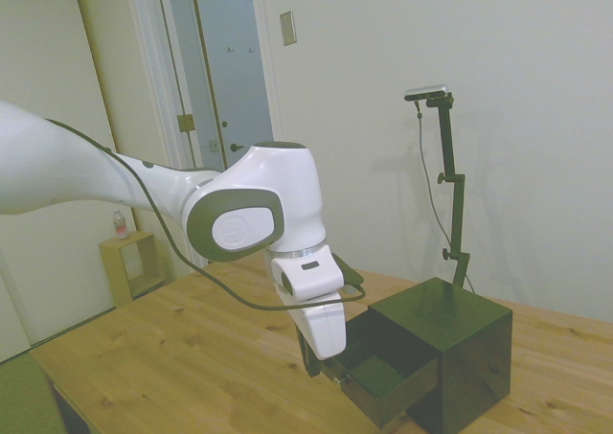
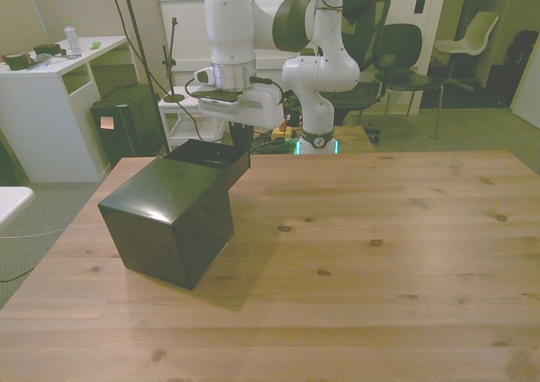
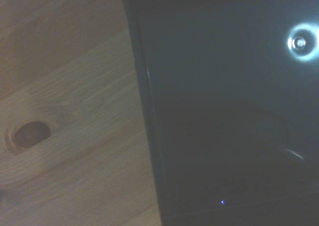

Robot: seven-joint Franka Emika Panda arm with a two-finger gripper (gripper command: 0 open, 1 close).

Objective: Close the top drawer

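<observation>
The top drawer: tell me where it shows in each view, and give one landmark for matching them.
Side view: the top drawer juts open from the black cabinet, lower right, beside the gripper.
Front view: upper left, behind the cabinet, below the arm.
Wrist view: dark panel with a bright ring-shaped reflection.
Shared landmark: the wooden table.
</observation>
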